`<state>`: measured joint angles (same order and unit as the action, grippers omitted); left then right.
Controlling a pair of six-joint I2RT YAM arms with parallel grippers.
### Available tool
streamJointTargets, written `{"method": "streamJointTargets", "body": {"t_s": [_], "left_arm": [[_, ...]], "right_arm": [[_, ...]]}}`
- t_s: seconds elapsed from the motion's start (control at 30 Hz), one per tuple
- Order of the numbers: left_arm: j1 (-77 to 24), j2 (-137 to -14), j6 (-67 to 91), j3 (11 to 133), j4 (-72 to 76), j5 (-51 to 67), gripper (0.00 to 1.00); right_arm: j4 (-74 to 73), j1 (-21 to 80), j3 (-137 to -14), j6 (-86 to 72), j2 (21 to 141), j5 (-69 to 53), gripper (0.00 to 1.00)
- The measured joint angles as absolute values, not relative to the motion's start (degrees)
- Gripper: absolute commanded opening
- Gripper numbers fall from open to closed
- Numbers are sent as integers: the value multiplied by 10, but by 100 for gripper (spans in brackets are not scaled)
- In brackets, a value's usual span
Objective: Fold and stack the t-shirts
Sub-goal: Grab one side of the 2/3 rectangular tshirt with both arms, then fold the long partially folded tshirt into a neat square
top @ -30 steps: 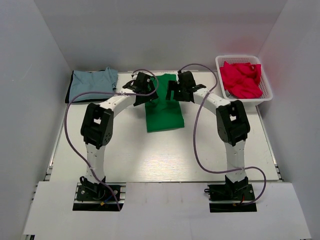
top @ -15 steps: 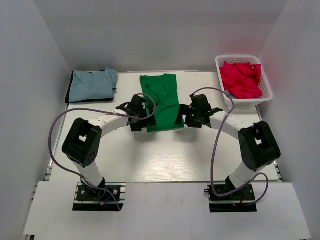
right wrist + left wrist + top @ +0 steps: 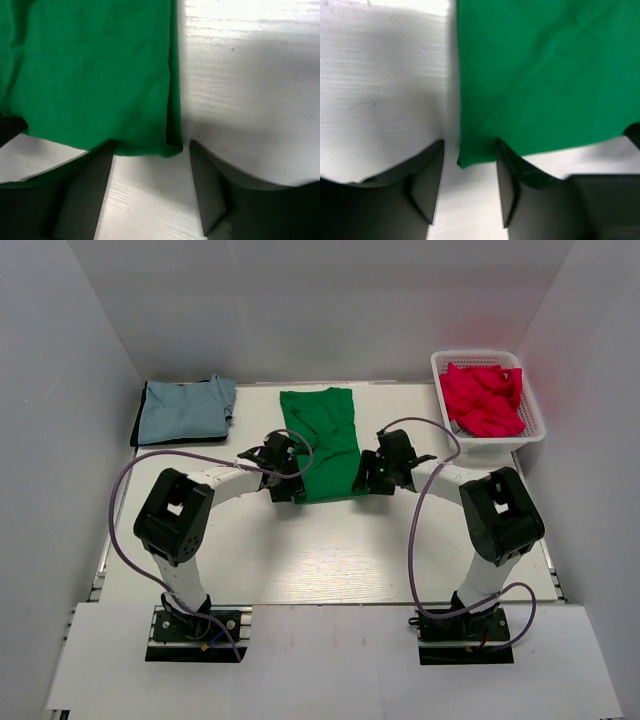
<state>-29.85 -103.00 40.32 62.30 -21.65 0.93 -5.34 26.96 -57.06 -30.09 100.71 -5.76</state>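
The left hand [image 3: 468,155] and right hand [image 3: 151,150] are set open, each straddling a near corner of the green shirt [image 3: 322,435]; open surface [image 3: 320,555] is seen at 6 o'clock.

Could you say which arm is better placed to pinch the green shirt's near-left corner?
Left: the left gripper straddles that corner of the green shirt; the right gripper straddles the other.

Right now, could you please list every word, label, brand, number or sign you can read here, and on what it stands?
There is none to read. The green t-shirt, the grey-blue t-shirt, the red t-shirts and the white mesh basket all show plain surfaces, with no print, tag or marking visible.
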Motion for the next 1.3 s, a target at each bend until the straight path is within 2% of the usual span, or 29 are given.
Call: {"method": "streamJointTargets", "body": {"t_s": [0.07, 0.2, 0.23, 0.43, 0.5, 0.53, 0.77, 1.03, 1.3], "left_arm": [[-298, -1038, 404, 628, -213, 9, 51], [-297, -1046, 406, 628, -201, 20, 34], [-297, -1047, 406, 628, -198, 25, 29], [-297, -1052, 405, 620, -184, 50, 9], [-297, -1051, 406, 616, -176, 56, 0], [-297, -1049, 406, 612, -173, 58, 0], [-305, -1023, 395, 593, -204, 80, 0], [-350, -858, 341, 556, -333, 181, 0], [-374, -727, 329, 536, -375, 329, 1]], "right_arm": [[-49, 267, -572, -304, 1014, -59, 45], [-56, 267, -572, -312, 1018, -60, 37], [-56, 267, -572, -314, 1018, -60, 29], [-62, 267, -572, -322, 1018, -63, 18], [-63, 267, -571, -323, 1017, -62, 8], [-63, 267, -568, -323, 1016, -62, 0], [-115, 268, -555, -316, 977, -79, 0], [-284, 272, -543, -236, 780, -166, 0], [-457, 271, -576, -158, 637, -231, 0]]}}
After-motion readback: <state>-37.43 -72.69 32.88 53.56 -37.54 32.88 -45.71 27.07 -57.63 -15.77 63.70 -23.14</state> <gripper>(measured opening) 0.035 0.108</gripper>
